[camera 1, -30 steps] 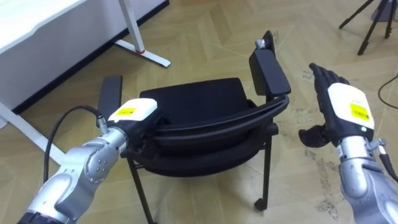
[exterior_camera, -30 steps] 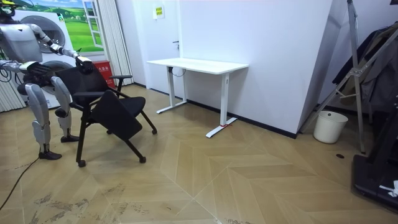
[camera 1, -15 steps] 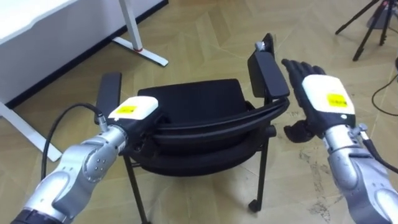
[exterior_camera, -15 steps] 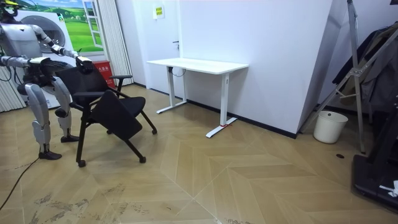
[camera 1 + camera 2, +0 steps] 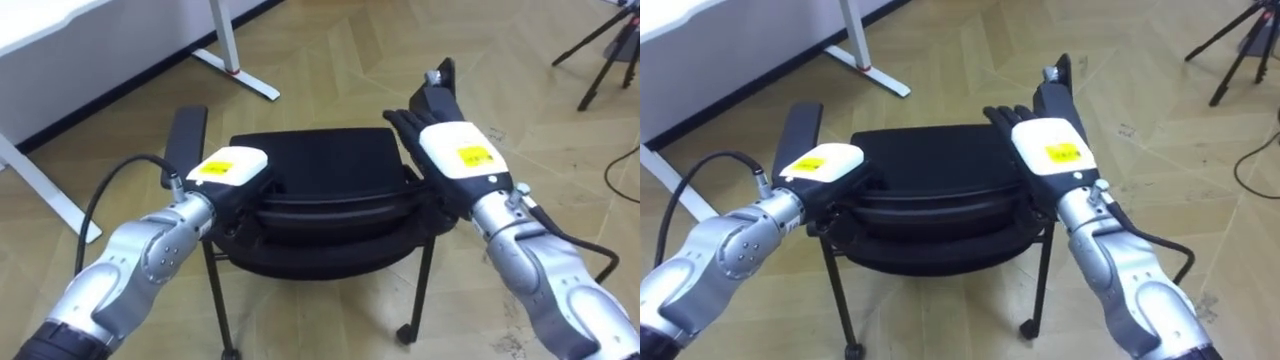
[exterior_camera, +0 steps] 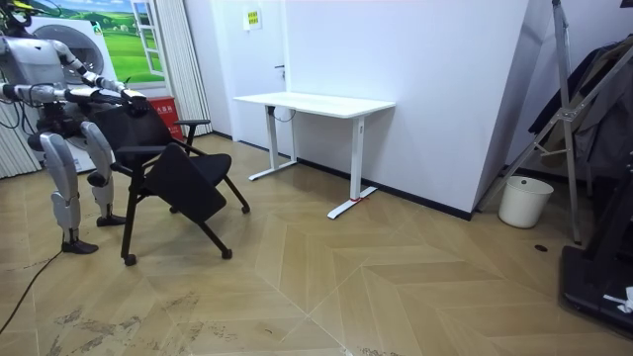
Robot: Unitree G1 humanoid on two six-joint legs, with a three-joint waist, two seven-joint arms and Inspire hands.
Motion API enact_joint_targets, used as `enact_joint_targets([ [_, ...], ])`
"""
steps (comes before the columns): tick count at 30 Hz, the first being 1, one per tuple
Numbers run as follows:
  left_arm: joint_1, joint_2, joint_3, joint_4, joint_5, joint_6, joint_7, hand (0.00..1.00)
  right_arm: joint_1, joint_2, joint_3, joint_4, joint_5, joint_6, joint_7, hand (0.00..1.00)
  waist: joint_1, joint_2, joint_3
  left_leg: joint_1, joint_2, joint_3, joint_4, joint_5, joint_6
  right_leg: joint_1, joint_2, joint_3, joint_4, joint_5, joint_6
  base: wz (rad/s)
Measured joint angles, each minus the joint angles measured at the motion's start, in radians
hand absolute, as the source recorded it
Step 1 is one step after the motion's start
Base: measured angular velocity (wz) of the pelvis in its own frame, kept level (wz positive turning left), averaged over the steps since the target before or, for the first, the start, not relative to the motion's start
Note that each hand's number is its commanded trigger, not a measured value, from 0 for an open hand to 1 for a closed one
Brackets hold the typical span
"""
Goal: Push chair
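A black chair (image 5: 320, 165) with padded armrests stands right in front of me, its backrest (image 5: 330, 215) nearest. My left hand (image 5: 232, 168) sits on the backrest's left end, fingers curled over its top edge. My right hand (image 5: 455, 160) lies on the backrest's right end beside the right armrest (image 5: 441, 84), fingers straight and pointing forward. In the room view I stand behind the chair (image 6: 168, 168) at the room view's left, both arms stretched out to it.
A white desk (image 6: 316, 102) stands beyond the chair, its foot (image 5: 238, 72) on the floor ahead to the left. A tripod (image 5: 610, 40) stands at the far right. A white bin (image 6: 524, 201) is by the wall. Open wooden floor lies ahead.
My right hand has swung left from the air beside the chair onto the backrest's right end. The left hand has kept its hold. The view has shifted a little.
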Motion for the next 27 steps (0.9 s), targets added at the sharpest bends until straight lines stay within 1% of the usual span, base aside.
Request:
enact_joint_targets([
  [2,-0.003,0.0,0.0,0.0,0.0,-0.01,0.003,1.0,0.0,-0.002,0.011,-0.003,0.0,-0.002,0.019,0.0,0.009,0.004,-0.0025,-0.009,0.001,-0.002,-0.001,0.0,0.0,-0.01,0.001,-0.001,0.002,0.0,-0.001,0.0],
  [3,-0.006,0.0,-0.003,0.001,-0.001,-0.013,0.008,1.0,0.0,-0.002,0.013,-0.003,0.0,-0.003,0.021,0.0,0.011,0.005,-0.0028,-0.013,0.001,-0.003,0.0,0.0,0.0,-0.013,0.001,-0.001,0.002,0.001,-0.001,0.05],
  [4,-0.013,-0.001,-0.009,0.008,-0.002,-0.024,0.016,1.0,0.0,-0.006,0.022,-0.003,0.0,-0.002,0.03,0.0,0.017,0.005,-0.0025,-0.016,0.001,-0.006,0.001,0.0,0.001,-0.014,0.001,-0.005,0.002,0.001,-0.002,0.03],
  [8,-0.042,-0.003,-0.04,0.038,-0.006,-0.05,0.031,1.0,-0.002,-0.038,0.09,-0.032,-0.001,-0.004,0.084,0.0,0.044,0.005,-0.0028,-0.014,0.001,-0.007,0.002,0.001,0.0,-0.012,0.001,-0.005,0.0,0.001,-0.002,0.0],
  [13,-0.059,-0.004,-0.051,0.064,-0.011,-0.064,0.041,1.0,-0.005,-0.038,0.12,-0.041,0.0,-0.024,0.139,0.0,0.046,0.005,-0.0025,-0.015,0.001,-0.01,0.003,0.001,0.0,-0.01,0.001,-0.008,0.0,0.002,-0.002,0.0],
  [18,-0.069,-0.007,-0.054,0.082,-0.016,-0.068,0.045,1.0,-0.005,-0.038,0.12,-0.037,-0.008,-0.023,0.167,0.0,0.045,0.008,-0.0028,-0.019,0.001,-0.014,0.007,0.001,0.001,-0.01,0.002,-0.012,0.001,0.002,-0.003,0.01],
  [20,-0.073,-0.007,-0.059,0.084,-0.016,-0.068,0.05,1.0,-0.005,-0.038,0.12,-0.031,-0.01,-0.022,0.168,0.0,0.042,0.011,-0.0027,-0.027,0.001,-0.022,0.008,0.001,0.001,-0.01,0.001,-0.021,0.001,0.002,-0.003,0.1],
  [21,-0.073,-0.007,-0.064,0.084,-0.017,-0.068,0.057,1.0,-0.005,-0.038,0.12,-0.028,-0.01,-0.021,0.167,0.0,0.041,0.013,-0.0038,-0.033,0.001,-0.026,0.009,0.001,0.001,-0.011,0.001,-0.026,0.0,0.002,-0.003,0.1],
  [23,-0.072,-0.008,-0.07,0.085,-0.023,-0.068,0.059,1.0,-0.005,-0.038,0.12,-0.022,-0.012,-0.021,0.167,0.0,0.043,0.021,-0.0086,-0.032,0.001,-0.03,0.009,0.0,0.001,-0.011,0.001,-0.028,0.0,0.002,-0.003,0.06],
  [27,-0.075,-0.008,-0.075,0.091,-0.035,-0.068,0.059,1.0,-0.008,-0.038,0.12,0.008,-0.008,-0.027,0.133,0.0,0.045,0.029,-0.0082,-0.026,0.001,-0.032,0.01,0.001,0.0,-0.007,0.001,-0.028,-0.001,0.002,-0.003,0.0],
])
